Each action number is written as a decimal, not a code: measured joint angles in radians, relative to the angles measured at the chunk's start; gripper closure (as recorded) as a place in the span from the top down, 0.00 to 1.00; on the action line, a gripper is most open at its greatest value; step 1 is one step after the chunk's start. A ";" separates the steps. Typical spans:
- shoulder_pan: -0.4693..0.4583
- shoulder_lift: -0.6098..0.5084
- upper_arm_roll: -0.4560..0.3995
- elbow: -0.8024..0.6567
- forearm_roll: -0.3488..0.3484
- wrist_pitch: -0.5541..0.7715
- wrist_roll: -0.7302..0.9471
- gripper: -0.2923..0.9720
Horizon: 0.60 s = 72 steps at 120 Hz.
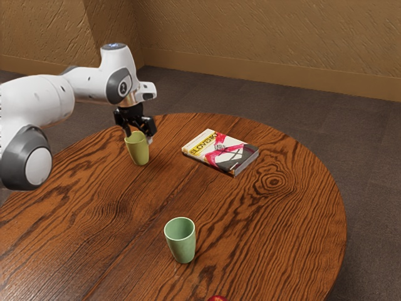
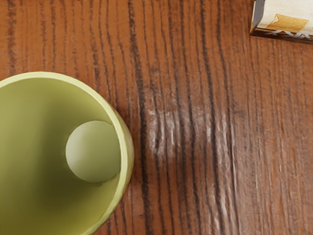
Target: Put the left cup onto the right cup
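Gripper: black two-finger gripper (image 1: 136, 130), upper left of the exterior frame, pointing down, right at the rim of the yellow-green tapered cup (image 1: 138, 150).
Jaw state: cannot tell whether it grips the cup or merely sits at the rim.
Yellow-green cup: directly under the gripper, mouth up, standing upright, on the far left part of the table. Wrist view looks down into it (image 2: 54, 156); pale round base visible inside.
Book: paperback with cream, red and black cover (image 1: 220, 152), lying flat, right of the yellow-green cup, apart from it. One corner shows in the wrist view (image 2: 283, 19).
Second cup: pale green tapered cup (image 1: 180, 240), upright, lower centre of the frame, well apart from the gripper.
Table: round dark-grained wooden top (image 1: 269, 207), bare grain beside the cup (image 2: 205, 137).
Arm: white and grey (image 1: 62, 94), entering from the left.
Edge item: small red object (image 1: 217, 298) at the bottom edge; too little visible to identify.
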 joint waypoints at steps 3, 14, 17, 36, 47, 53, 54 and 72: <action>0.001 0.007 0.000 0.005 -0.002 0.004 0.002 0.77; 0.001 0.034 -0.001 0.026 -0.008 0.023 0.009 0.77; 0.002 0.042 -0.003 0.028 -0.009 0.029 0.010 0.77; 0.002 0.076 -0.006 0.046 -0.013 0.068 0.019 0.77; 0.005 0.095 -0.006 0.065 -0.013 0.084 0.024 0.77; 0.007 0.101 -0.006 0.067 -0.014 0.092 0.026 0.77; 0.007 0.102 -0.005 0.068 -0.014 0.094 0.027 0.77; 0.008 0.112 -0.002 0.069 -0.021 0.112 0.032 0.77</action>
